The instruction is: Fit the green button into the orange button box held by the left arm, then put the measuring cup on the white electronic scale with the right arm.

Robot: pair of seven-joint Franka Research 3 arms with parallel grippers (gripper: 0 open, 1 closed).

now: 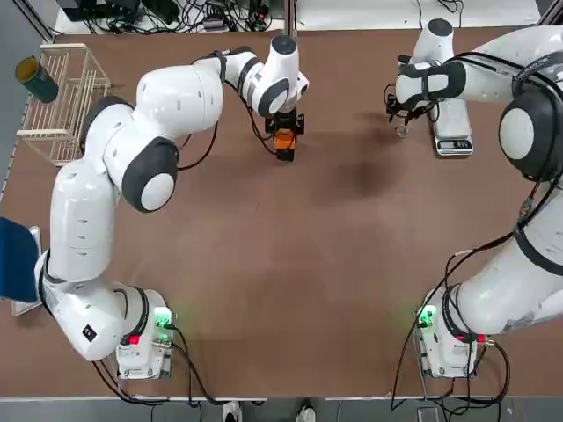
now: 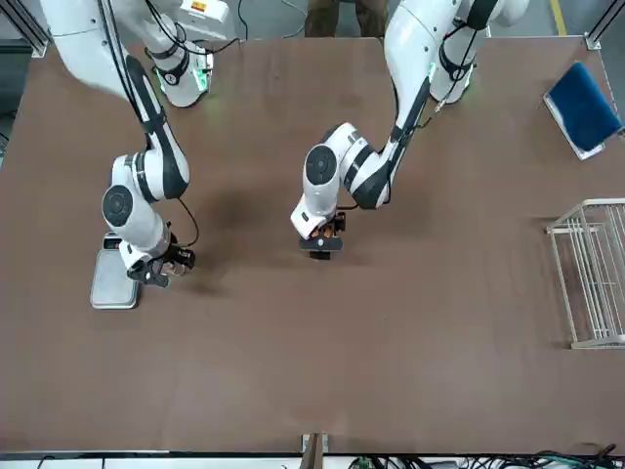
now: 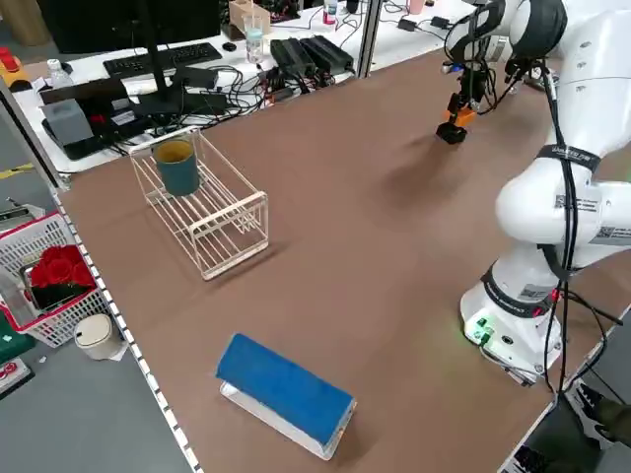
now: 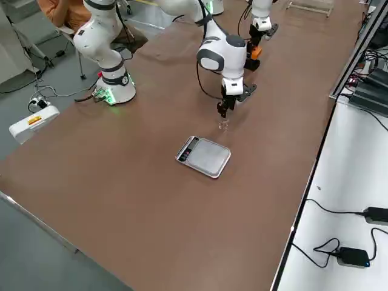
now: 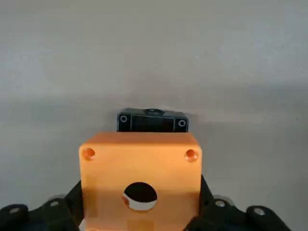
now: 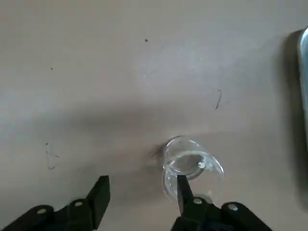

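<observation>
Orange box: cube-like, round hole in its face, two screw holes at the corners, a black block just beyond it. Clear cup: upright on the table, near the scale. Scale: white-grey, silvery plate, flat.

Brown table bearing a white wire rack and a blue-topped pad. Beyond its far edge, a desk with keyboard, cables; grey floor alongside
</observation>
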